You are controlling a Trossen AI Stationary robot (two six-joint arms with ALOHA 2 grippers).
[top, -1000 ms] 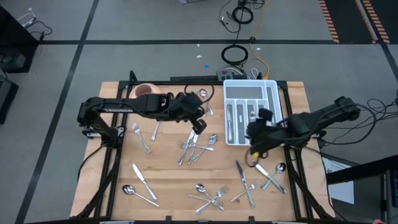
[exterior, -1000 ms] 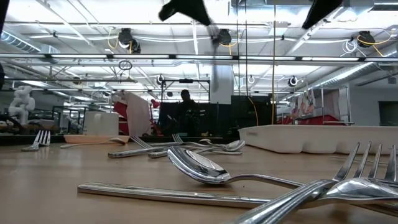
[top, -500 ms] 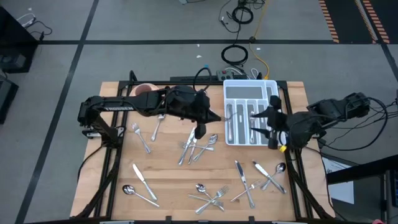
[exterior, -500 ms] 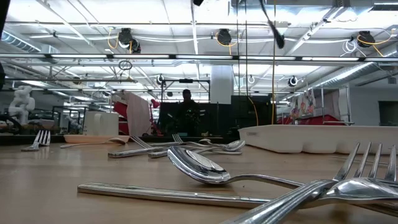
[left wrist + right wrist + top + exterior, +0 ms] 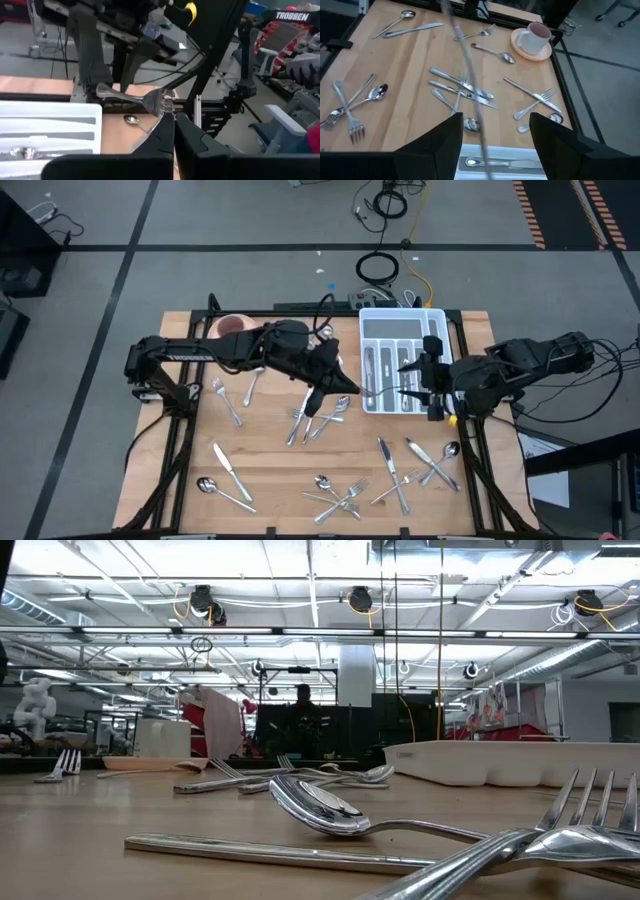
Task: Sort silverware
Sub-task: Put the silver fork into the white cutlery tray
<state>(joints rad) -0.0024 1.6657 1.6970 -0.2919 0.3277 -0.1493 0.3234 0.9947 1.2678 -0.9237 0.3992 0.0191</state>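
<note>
The left gripper [image 5: 345, 387], clamped on a fork [image 5: 137, 97], holds it at the white tray's [image 5: 435, 315] nine o'clock edge while the right gripper [image 5: 405, 379], fingers spread and empty, hovers over the tray, with more silverware [image 5: 335, 495] strewn toward six o'clock on the table [image 5: 270, 450].

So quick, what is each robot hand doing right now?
Left gripper: shut on a fork, near the white tray.
Right gripper: open, holding nothing, over the tray.
</note>
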